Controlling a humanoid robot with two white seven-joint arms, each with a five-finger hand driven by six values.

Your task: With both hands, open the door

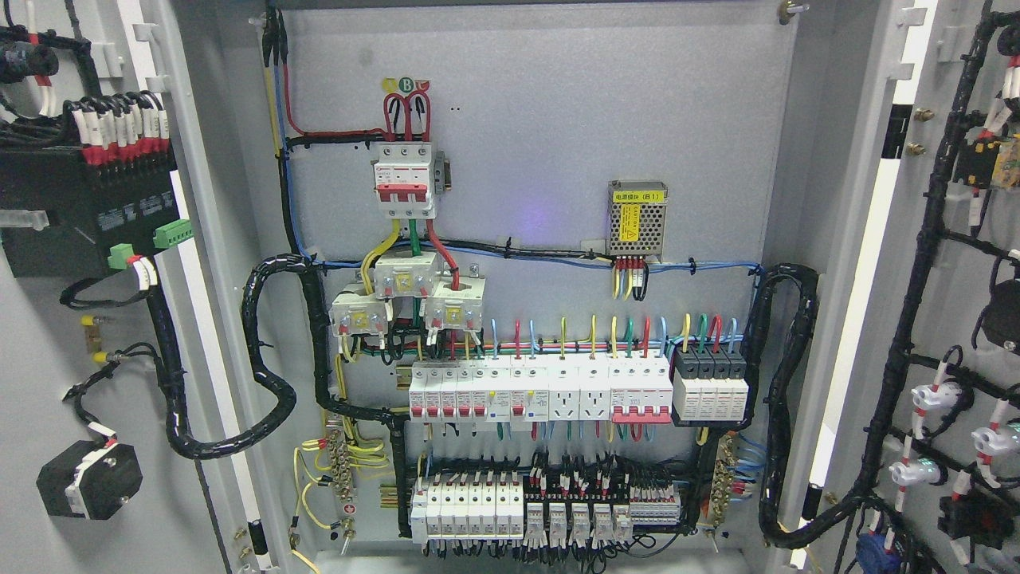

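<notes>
Both grey metal cabinet doors [48, 351] swung wide, white breakers [542, 395] and wiring inside; no robot hand visible, grip unknowable.

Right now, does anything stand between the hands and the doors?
No hand is in view, so I cannot tell. Both doors already stand open: the left door and right door show their wired insides.

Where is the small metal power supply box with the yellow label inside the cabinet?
In the head view, the power supply box sits on the back panel, right of centre, above the long breaker row and right of the red main breaker.
</notes>
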